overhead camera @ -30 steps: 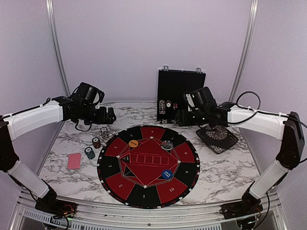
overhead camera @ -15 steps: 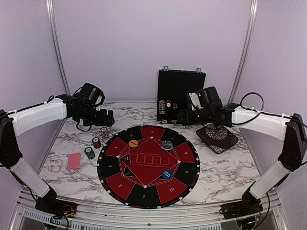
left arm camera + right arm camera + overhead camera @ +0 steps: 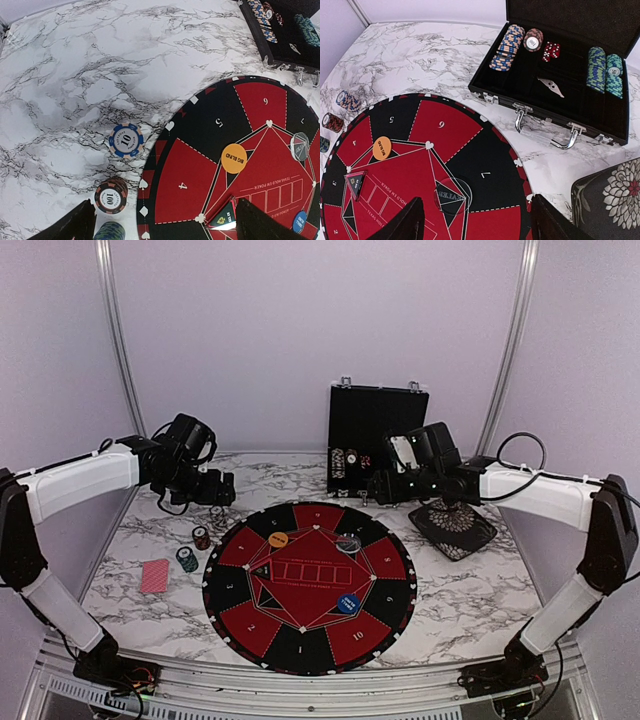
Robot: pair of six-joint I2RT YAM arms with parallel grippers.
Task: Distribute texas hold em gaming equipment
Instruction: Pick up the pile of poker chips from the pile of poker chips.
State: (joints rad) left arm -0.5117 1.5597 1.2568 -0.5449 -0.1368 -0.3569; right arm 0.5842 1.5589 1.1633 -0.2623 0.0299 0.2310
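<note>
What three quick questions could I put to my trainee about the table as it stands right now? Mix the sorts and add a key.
1. Multiple choice: what number is printed on the white-and-blue chip lying on the marble beside the mat? A) 10 B) 25 C) 500
2. True or false: the black case behind the mat is shut.
3. Fill in: ___ button discs lie on the mat.

Key
1. A.
2. False: its lid stands open.
3. Three: orange disc, clear disc, blue disc.
</note>
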